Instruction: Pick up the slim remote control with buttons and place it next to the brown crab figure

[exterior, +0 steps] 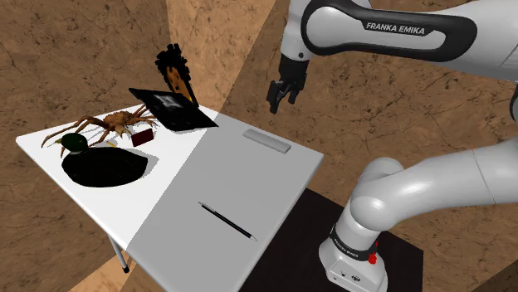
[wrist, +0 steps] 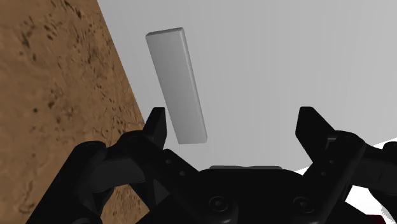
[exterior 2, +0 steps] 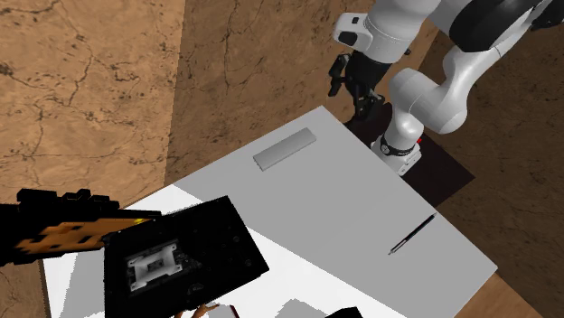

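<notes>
The slim remote (exterior: 266, 141) is a plain grey bar lying flat near the far edge of the table (exterior: 224, 182); no buttons show on it. It also lies in the second exterior view (exterior 2: 285, 149) and the wrist view (wrist: 177, 83). My black gripper (exterior: 282, 104) hangs open in the air above and just beyond it, holding nothing (exterior 2: 350, 95). In the wrist view the gripper (wrist: 235, 127) has its fingers wide apart, and the remote's near end sits close to one fingertip (wrist: 156, 124). The brown crab figure (exterior: 124, 121) stands at the table's far left part.
Around the crab are a duck figure (exterior: 73, 143), a small dark red block (exterior: 143, 136), a black flat box (exterior: 173, 108) and an orange-black piece (exterior: 177, 73). A black pen (exterior: 226, 221) lies near the front edge.
</notes>
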Action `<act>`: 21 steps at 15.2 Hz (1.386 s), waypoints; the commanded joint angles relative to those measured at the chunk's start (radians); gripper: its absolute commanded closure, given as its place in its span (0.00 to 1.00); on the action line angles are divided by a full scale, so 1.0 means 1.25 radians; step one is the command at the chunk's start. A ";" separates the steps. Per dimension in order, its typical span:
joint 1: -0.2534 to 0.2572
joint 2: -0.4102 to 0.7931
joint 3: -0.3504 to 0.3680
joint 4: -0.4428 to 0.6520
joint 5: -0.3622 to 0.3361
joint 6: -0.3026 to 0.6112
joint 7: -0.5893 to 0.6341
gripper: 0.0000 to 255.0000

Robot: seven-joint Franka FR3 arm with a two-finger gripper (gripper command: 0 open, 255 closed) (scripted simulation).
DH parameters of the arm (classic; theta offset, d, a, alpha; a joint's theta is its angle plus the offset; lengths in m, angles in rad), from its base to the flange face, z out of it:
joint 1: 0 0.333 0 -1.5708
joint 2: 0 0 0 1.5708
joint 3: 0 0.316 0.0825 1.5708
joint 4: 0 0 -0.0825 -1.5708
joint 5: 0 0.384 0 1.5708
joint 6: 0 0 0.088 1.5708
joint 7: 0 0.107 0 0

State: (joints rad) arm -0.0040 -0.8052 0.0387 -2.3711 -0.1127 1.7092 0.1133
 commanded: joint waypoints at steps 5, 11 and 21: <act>-0.012 0.075 -0.048 -0.026 -0.006 0.077 -0.033 0.00; -0.026 0.215 -0.116 -0.038 -0.005 0.188 -0.088 0.00; -0.035 0.397 -0.181 -0.038 0.018 0.326 -0.154 0.00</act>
State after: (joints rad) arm -0.0475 -0.3150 -0.1873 -2.4078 -0.0901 2.0999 -0.0795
